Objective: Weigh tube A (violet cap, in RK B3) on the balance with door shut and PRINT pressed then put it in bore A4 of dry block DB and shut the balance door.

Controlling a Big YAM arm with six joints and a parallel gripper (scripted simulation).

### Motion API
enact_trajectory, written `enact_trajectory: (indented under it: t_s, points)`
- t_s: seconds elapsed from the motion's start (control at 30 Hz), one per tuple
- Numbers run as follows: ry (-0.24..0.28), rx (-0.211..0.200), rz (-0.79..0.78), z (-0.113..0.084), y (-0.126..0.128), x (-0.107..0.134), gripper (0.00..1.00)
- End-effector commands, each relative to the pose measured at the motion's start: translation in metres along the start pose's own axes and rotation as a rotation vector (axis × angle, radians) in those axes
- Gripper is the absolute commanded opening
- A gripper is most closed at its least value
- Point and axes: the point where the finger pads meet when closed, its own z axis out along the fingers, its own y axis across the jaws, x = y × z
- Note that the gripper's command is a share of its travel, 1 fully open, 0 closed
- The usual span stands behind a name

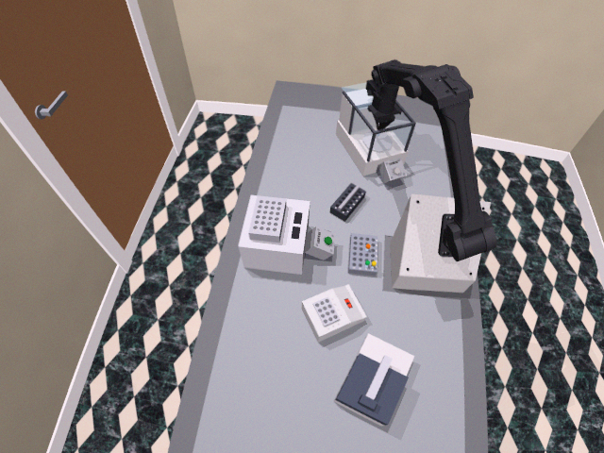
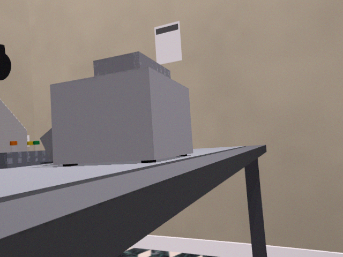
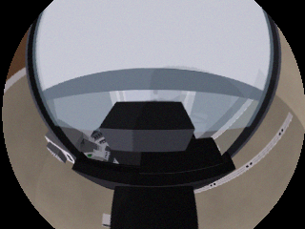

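Black arm (image 1: 461, 160) (image 2: 3, 65) rose from its pale base (image 1: 424, 276), bent over at the top and reached across to the balance (image 1: 352, 151) (image 3: 274, 52). Wrist pointed down, gripper (image 1: 383, 125) (image 3: 153, 115) low over the top of the glass box. Balance stood on the bench mat (image 1: 273, 351), its door pane (image 1: 358, 96) sticking out past the far side, so not shut. Dry block (image 1: 319, 332) sat well apart from it, no violet cap showing in the bores. Rack (image 1: 363, 271) (image 2: 23, 159) held orange (image 1: 368, 245) (image 2: 13, 143), green (image 1: 367, 262) (image 2: 36, 142) and yellow (image 1: 374, 263) (image 2: 30, 143) caps. Fingers were closed in on tube A, nearly together. Tube A was at the fingertips over the balance; a dark block in the wrist view hid its cap and body, so couldn't judge tilt.
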Motion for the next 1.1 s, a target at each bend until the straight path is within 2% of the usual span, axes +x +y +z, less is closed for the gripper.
enact_trajectory:
  t_s: [0.0, 0.07, 0.13, 0.2, 0.53, 0.63, 1.07]
  points:
    - [0.008, 0.006, 0.003, 0.017, 0.001, -0.001, 0.09]
    - [-0.007, 0.006, 0.001, 0.015, 0.001, -0.007, 0.09]
    - [0.004, -0.004, 0.013, 0.019, -0.004, 0.001, 0.09]
    - [-0.015, -0.002, 0.008, 0.013, -0.004, -0.007, 0.09]
    - [-0.04, 0.006, -0.006, -0.007, 0.005, -0.008, 0.09]
    - [-0.03, 0.003, -0.008, -0.001, 0.002, -0.01, 0.09]
    - [-0.03, 0.003, -0.008, -0.001, 0.002, -0.01, 0.09]
